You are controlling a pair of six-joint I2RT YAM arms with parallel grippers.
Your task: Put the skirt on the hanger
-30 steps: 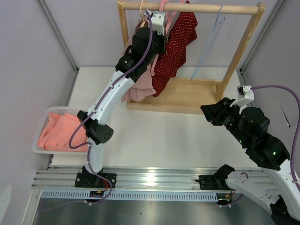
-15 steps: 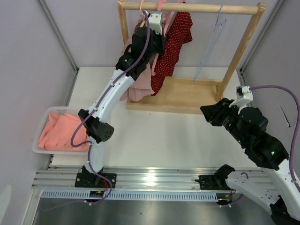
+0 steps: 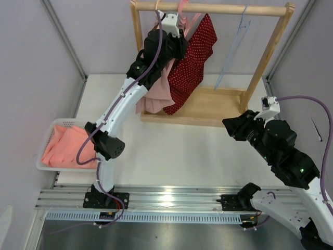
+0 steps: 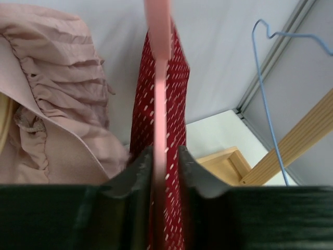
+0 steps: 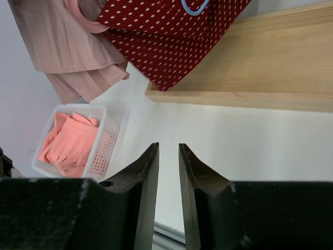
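Note:
The red white-dotted skirt [image 3: 190,62] hangs on a pink hanger [image 3: 182,8] at the wooden rack's top rail [image 3: 218,9]. My left gripper [image 3: 174,26] is raised to the rail and opening around the pink hanger [image 4: 158,104], with the red skirt [image 4: 174,104] hanging just behind its fingers. In the left wrist view the gripper [image 4: 165,153] has its jaws parted, with a gap beside the hanger's arm. My right gripper [image 3: 229,125] hovers high over the table, right of the rack base. It [image 5: 168,148] is slightly open and empty. The red skirt's hem [image 5: 171,41] shows ahead of it.
A pale pink pleated skirt [image 3: 156,94] hangs left of the red one. An empty blue wire hanger [image 3: 234,47] hangs at the rail's right. The rack's wooden base [image 3: 213,107] lies on the table. A white basket [image 3: 62,123] holding an orange garment [image 3: 65,146] stands at the left.
The red skirt on its hanger has swung and turned, now spreading wider to the right. The left gripper has shifted slightly at the rail. The right arm has not moved.

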